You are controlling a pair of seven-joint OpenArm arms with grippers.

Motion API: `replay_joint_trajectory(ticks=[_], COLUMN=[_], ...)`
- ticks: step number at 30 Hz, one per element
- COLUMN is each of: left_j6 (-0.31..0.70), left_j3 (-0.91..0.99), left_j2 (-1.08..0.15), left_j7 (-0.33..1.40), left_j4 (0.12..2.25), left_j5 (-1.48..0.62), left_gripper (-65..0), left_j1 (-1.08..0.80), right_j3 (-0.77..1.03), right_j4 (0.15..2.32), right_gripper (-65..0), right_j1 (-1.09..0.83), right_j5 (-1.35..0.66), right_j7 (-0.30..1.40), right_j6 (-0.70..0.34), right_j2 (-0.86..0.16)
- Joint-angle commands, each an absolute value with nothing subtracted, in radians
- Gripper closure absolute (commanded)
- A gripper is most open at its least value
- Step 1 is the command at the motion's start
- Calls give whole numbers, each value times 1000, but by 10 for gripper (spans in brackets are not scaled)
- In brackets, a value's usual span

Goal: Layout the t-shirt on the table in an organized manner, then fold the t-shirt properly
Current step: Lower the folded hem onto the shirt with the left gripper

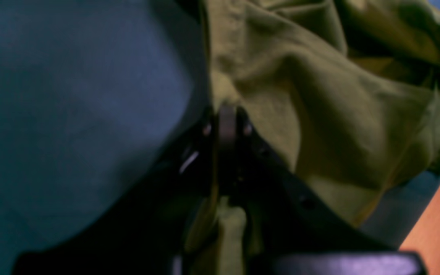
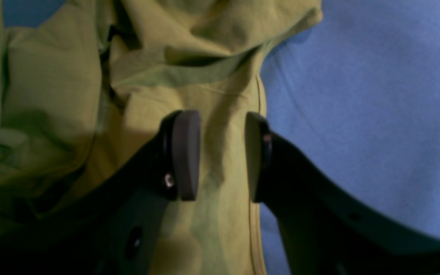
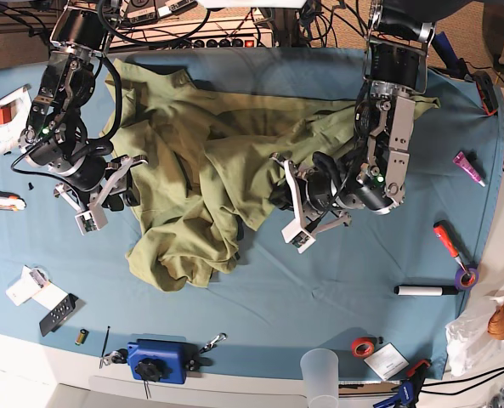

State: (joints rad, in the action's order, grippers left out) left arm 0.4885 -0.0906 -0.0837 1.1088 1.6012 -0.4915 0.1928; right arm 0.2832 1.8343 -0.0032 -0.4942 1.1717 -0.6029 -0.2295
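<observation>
The olive-green t-shirt (image 3: 201,170) lies crumpled across the middle of the teal-blue table (image 3: 319,289), bunched in folds toward the front. My left gripper (image 1: 227,122) is shut on a fold at the shirt's edge (image 1: 319,95), with cloth showing between its jaws. In the base view this gripper (image 3: 284,178) sits at the shirt's right side. My right gripper (image 2: 222,152) stands open, its pads (image 2: 185,152) on either side of a strip of shirt (image 2: 204,95) by the hem, with bare table (image 2: 357,95) beside it. In the base view it (image 3: 124,174) is at the shirt's left side.
Small items ring the shirt: a blue device (image 3: 158,361) and a clear cup (image 3: 322,370) at the front edge, a red tape roll (image 3: 362,346), a marker (image 3: 426,291), an orange screwdriver (image 3: 449,240), a pink tube (image 3: 469,167), and a remote (image 3: 56,313) at the left.
</observation>
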Motion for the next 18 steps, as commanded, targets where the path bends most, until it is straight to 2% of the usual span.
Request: replay_joint_trajectory(ticks=[1,3,5,6,12,14,18], left_j6=[490,490,490,490,498,506,516], left_j3=[-89,-89,-89,-89,-89,-89,-89], left_j2=[-84,-84,-84,-84,-83,-83,-84], left_j7=[1102,1110,1111,1111,1111,1111,1111], left_j4=[1621,1621,1621,1621,1621,1621,1621], left_j5=[-510,-511,-527,-538,-581,-581,-579], left_gripper=[0,-8,-84,-100,-95,0,0], left_j1=[217,216,216,216,216,216,216], right_j3=[288,288,288,288,288,288,288], right_j4=[1850,1850,1850,1850,1850,1850,1850], right_gripper=[-202,-202,-202,-202,-202,-202,-201], right_j1=[10,11,11,11,10,10,11], right_j5=[-500,-500,-500,-500,-500,-500,-500], right_j7=[1152,1152,1152,1152,1152,1152,1152], right_j6=[-605,-605,-605,-605,-605,-606,-606], right_j2=[-242,-242,-241,-241,-242,-242,-241])
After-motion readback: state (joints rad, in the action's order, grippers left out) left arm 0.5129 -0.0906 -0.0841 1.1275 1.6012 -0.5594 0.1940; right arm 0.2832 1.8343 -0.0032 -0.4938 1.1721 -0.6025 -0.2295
